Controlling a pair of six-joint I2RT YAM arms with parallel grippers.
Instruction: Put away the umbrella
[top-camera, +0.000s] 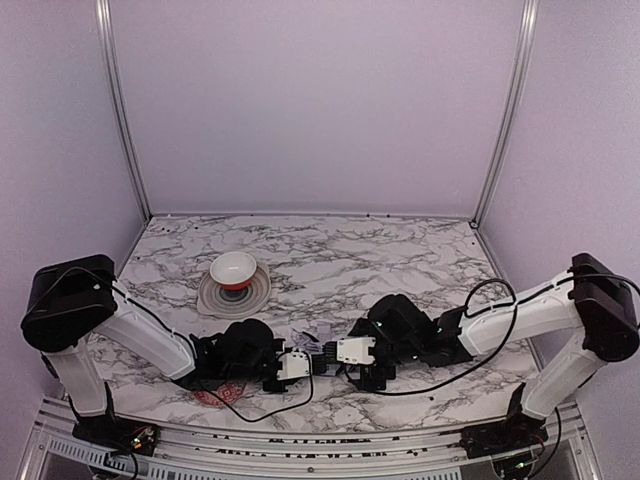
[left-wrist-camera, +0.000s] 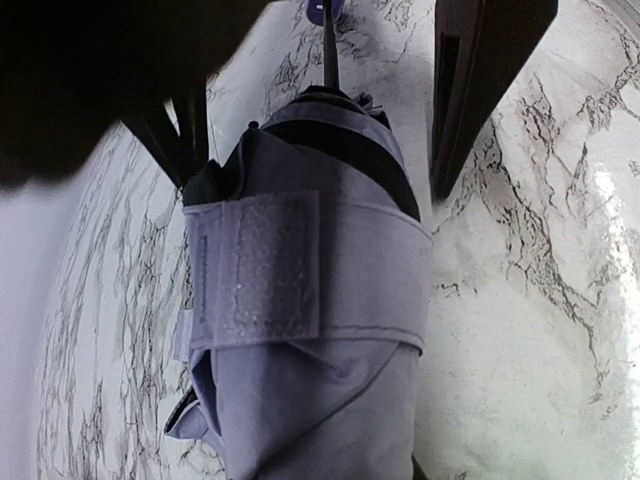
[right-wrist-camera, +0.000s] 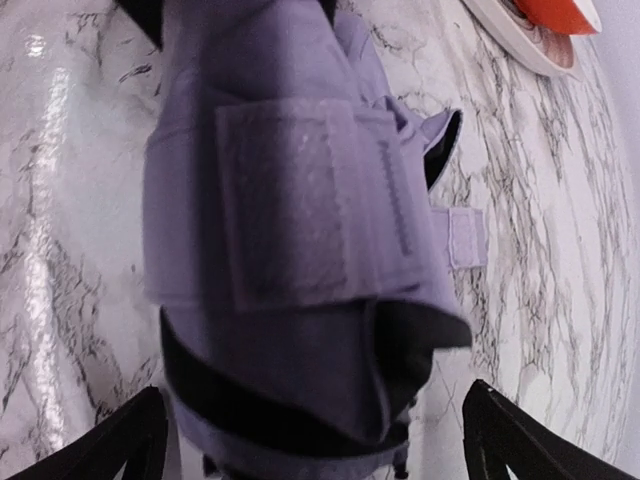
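Note:
The umbrella (top-camera: 318, 345) is folded, pale lavender, and wrapped by its Velcro strap. It lies near the table's front middle between both grippers. It fills the left wrist view (left-wrist-camera: 310, 300), where its thin black shaft and lavender knob (left-wrist-camera: 325, 8) point away. My left gripper (top-camera: 312, 361) is shut on one end; its fingers (right-wrist-camera: 140, 15) press against the fabric on both sides. My right gripper (right-wrist-camera: 315, 432) is open with its fingers (left-wrist-camera: 480, 80) either side of the other end, apart from the fabric. The umbrella also fills the right wrist view (right-wrist-camera: 290, 220).
A red and white bowl (top-camera: 232, 270) stands on a pale plate (top-camera: 205, 295) at the left middle of the marble table (top-camera: 400, 250). A red patterned thing (top-camera: 215, 398) lies under my left arm at the front edge. Lavender walls close in the back and sides.

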